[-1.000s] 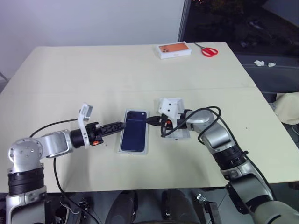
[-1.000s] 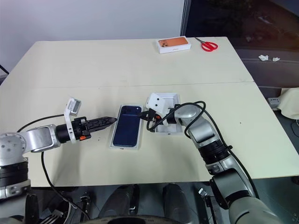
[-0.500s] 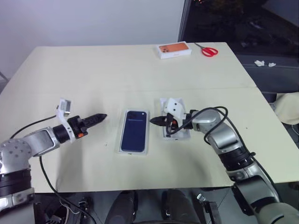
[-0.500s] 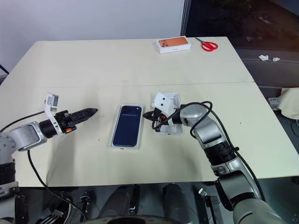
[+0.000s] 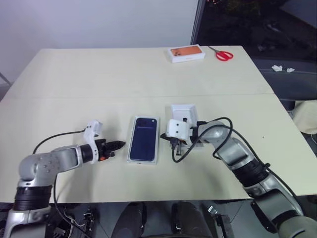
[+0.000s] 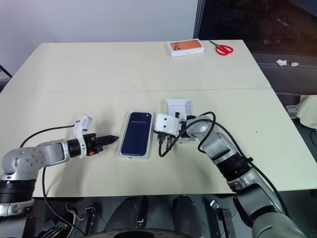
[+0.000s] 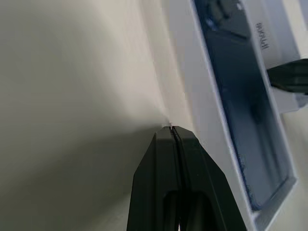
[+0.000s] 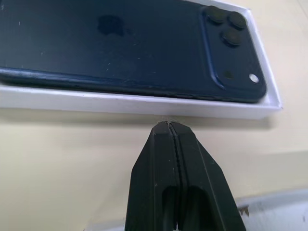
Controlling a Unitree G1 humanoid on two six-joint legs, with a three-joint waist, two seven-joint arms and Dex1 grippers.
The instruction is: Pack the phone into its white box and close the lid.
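The phone (image 5: pixel 144 139) lies back-up inside the white box (image 5: pixel 156 144) near the middle of a wide, matte cream table (image 5: pixel 124 74) — a slim dark blue slab with a glossy back, rounded corners and a raised square camera bump at its far end. The table is the largest thing here, its smooth top crossed by a faint seam running side to side. The white box is a shallow cardboard rectangle whose thin rim frames the phone closely on all sides. Just to its right lies the lid (image 5: pixel 182 112), a white cardboard shell with its plain inside facing up, partly covered by the right wrist. Both arms reach in low over the tabletop. The left gripper (image 5: pixel 119 145) points at the box's left long side with its two black fingers pressed flat together, holding nothing; in the left wrist view the tips sit just beside the box wall. The right gripper (image 8: pixel 167 126) is likewise closed tight and empty, its tapered black tips just beside the box's right long wall. At the far edge of the table rests a small white box with an orange top (image 5: pixel 187 53), and near it a pair of scissors (image 5: pixel 223 53) with red handles.
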